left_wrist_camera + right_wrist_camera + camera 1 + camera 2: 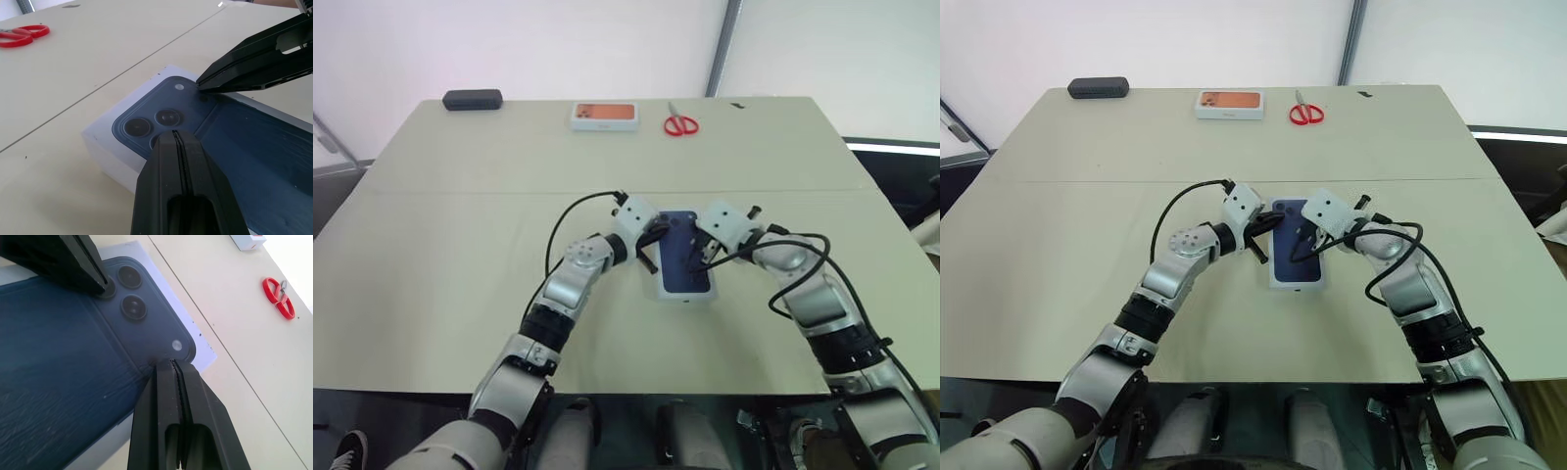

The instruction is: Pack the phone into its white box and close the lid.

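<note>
The lid [685,262], white with a dark blue phone back printed on top, lies flat near the middle of the table, its white side wall [105,152] showing. My left gripper [651,253] is shut, its tip resting on the lid's left side by the printed camera cluster [146,125]. From the right, my right gripper [701,253] is shut too, with its tip [171,363] on the lid's printed corner. Both tips are apart over the lid's far end. The phone and the white box are hidden under the lid.
Red scissors [680,124], a white box with an orange picture [604,115] and a black case [473,99] lie along the table's far edge. A seam [460,192] crosses the tan tabletop just beyond the lid. The table's near edge runs close below my arms.
</note>
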Controlling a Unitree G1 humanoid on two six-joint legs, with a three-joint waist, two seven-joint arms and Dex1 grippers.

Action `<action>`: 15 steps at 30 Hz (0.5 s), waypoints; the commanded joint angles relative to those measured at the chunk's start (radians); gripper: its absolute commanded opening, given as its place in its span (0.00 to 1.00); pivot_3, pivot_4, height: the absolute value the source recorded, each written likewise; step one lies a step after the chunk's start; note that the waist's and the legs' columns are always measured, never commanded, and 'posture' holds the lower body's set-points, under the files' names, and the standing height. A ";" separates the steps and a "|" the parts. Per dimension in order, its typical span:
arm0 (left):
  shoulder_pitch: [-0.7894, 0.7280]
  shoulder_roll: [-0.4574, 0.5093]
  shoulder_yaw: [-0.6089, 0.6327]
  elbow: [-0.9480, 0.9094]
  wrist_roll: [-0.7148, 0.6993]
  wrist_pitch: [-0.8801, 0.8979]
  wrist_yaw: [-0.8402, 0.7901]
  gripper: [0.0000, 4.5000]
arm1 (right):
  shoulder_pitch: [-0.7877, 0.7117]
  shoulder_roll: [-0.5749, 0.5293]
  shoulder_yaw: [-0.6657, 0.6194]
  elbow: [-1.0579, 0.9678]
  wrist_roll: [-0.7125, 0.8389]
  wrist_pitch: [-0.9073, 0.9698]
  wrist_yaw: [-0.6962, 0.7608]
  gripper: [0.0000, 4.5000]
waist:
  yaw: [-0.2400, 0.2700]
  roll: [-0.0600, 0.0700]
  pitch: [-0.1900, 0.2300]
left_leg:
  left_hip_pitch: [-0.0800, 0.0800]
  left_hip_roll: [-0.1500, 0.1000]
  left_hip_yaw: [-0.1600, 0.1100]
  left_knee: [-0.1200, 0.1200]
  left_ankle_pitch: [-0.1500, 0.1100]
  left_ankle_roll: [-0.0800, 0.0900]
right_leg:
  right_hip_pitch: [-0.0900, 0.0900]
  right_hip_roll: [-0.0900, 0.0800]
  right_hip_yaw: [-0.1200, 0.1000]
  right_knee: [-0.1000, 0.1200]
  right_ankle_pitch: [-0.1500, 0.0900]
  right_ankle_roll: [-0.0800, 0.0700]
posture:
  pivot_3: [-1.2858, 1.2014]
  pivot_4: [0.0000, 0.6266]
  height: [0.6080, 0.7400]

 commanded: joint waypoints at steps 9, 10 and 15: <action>-0.003 -0.006 0.044 0.021 -0.003 0.045 0.039 0.00 | 0.006 0.018 0.004 0.015 0.000 0.035 0.012 0.01 | -0.002 0.000 -0.006 | 0.001 0.000 0.000 0.000 0.000 0.000 | 0.000 0.000 0.000 0.000 0.000 0.000 | 0.52 0.24 1.00; -0.005 -0.007 0.053 0.016 -0.010 0.047 0.042 0.00 | 0.004 0.024 -0.003 0.013 0.008 0.038 0.012 0.01 | -0.003 0.000 -0.006 | 0.001 0.000 0.000 0.000 0.000 0.000 | 0.000 0.000 0.000 0.000 0.000 0.000 | 0.52 0.24 1.00; 0.045 0.039 0.095 -0.145 -0.058 0.142 0.023 0.00 | 0.050 0.008 -0.072 -0.078 0.084 0.101 0.057 0.01 | -0.003 0.000 -0.006 | 0.000 0.000 0.000 -0.001 0.000 0.000 | -0.001 0.000 0.000 0.000 0.000 0.000 | 0.52 0.24 1.00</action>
